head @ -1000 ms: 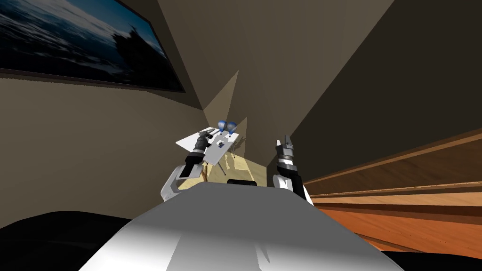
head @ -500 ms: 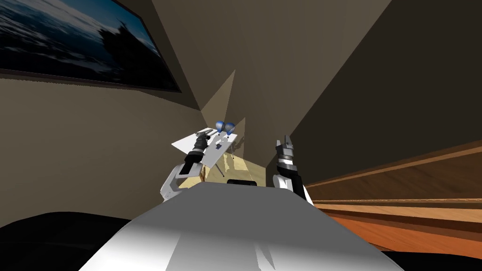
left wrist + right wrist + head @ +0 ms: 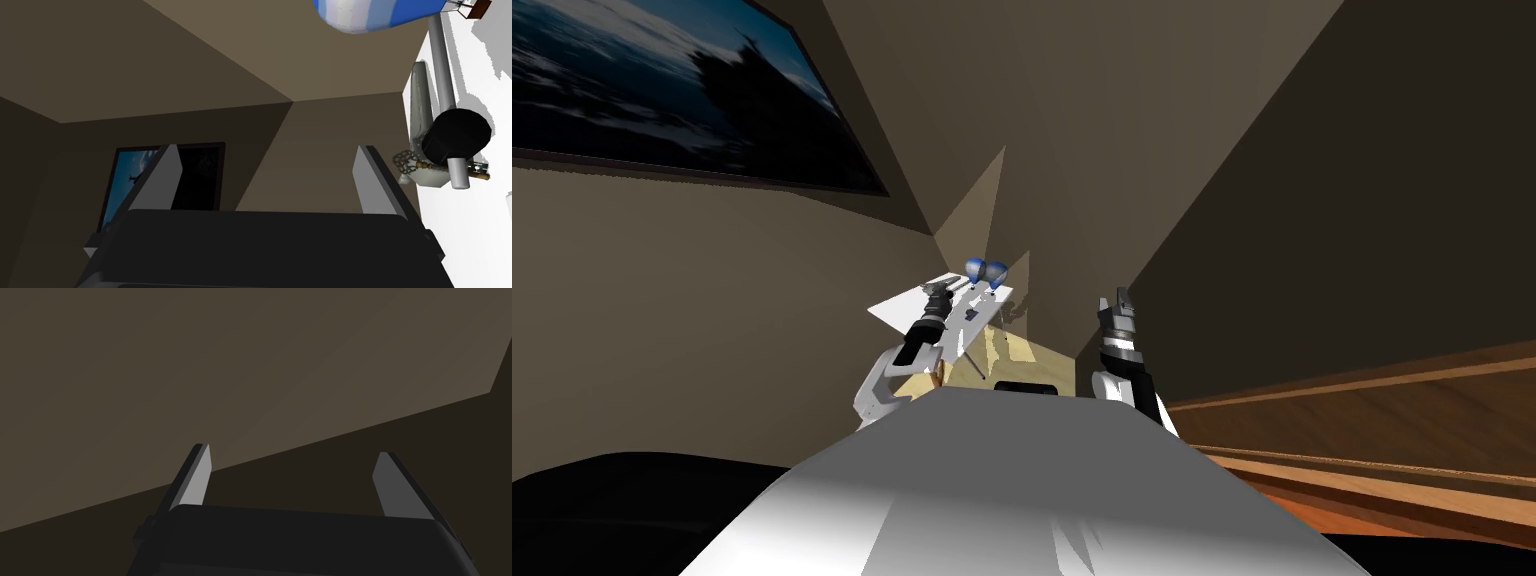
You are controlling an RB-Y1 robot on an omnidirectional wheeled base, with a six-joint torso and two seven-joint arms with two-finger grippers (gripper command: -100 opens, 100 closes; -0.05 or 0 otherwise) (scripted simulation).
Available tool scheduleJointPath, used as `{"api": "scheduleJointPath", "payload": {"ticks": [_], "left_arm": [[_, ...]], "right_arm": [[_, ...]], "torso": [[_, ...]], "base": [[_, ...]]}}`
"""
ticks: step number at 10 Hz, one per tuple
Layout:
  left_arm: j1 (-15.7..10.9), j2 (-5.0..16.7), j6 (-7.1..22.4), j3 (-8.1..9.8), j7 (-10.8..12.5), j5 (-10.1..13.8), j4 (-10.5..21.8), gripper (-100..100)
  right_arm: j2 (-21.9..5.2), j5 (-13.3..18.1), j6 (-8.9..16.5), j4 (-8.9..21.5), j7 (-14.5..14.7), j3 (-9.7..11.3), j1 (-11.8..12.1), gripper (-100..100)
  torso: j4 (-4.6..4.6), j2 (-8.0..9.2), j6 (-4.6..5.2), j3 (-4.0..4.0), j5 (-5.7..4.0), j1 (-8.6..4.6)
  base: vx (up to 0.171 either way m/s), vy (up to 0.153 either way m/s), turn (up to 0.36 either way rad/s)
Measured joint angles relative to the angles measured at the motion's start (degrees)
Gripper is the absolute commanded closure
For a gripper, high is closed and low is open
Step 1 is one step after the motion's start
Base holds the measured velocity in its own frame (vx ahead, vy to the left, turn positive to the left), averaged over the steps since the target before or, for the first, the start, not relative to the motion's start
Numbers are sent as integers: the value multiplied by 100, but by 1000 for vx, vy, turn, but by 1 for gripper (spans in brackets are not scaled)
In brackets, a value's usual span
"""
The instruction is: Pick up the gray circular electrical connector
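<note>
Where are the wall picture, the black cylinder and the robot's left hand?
picture (image 3: 662,80), head view, middle of its blue image.
black cylinder (image 3: 455,134), left wrist view, middle of its dark body.
left hand (image 3: 268,150), left wrist view, midway between its open fingertips.

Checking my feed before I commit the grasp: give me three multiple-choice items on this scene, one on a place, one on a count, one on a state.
1. The left tool is:
A. reached out over the white table
B. hanging low at the side
C. folded against the chest

2. Blue-and-white rounded things at the table's far edge:
A. one
B. two
C. four

3. The left tool's fingers are:
A. shut, empty
B. shut on something
C. open, nothing between

Answers:
1 A: the head view shows that arm stretched over the tabletop.
2 B: two stand side by side there.
3 C: the left wrist view shows them well apart, with bare wall between.
</note>
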Motion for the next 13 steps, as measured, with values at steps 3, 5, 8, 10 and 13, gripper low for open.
{"api": "scheduleJointPath", "payload": {"ticks": [3, 5, 8, 10, 13], "left_arm": [[-62, 35, 474, 54, 109, 203, 16, -100], [-103, 25, 799, 62, 168, 336, 8, -100], [-144, 60, 1294, 88, 279, 606, -11, -100], [-175, 82, 1601, 100, 350, 773, 37, -100], [-202, 100, 2069, 100, 444, 993, 37, -100]], "right_arm": [[0, 0, 0, 0, 0, 0, 0, 0], [0, 0, 0, 0, 0, 0, 0, 0], [0, 0, 0, 0, 0, 0, 0, 0], [0, 0, 0, 0, 0, 0, 0, 0], [0, 0, 0, 0, 0, 0, 0, 0]], "torso": [[0, 1, 0, 0, 1, 5], [0, 2, 0, 1, 0, 3], [0, 2, 0, 1, 2, 8], [0, 2, -1, 1, 2, 6], [0, 5, 0, 2, 2, 11]], "base": [[67, -32, 4], [65, -32, 12], [59, -22, 15], [59, -28, 24], [58, -18, 34]]}}
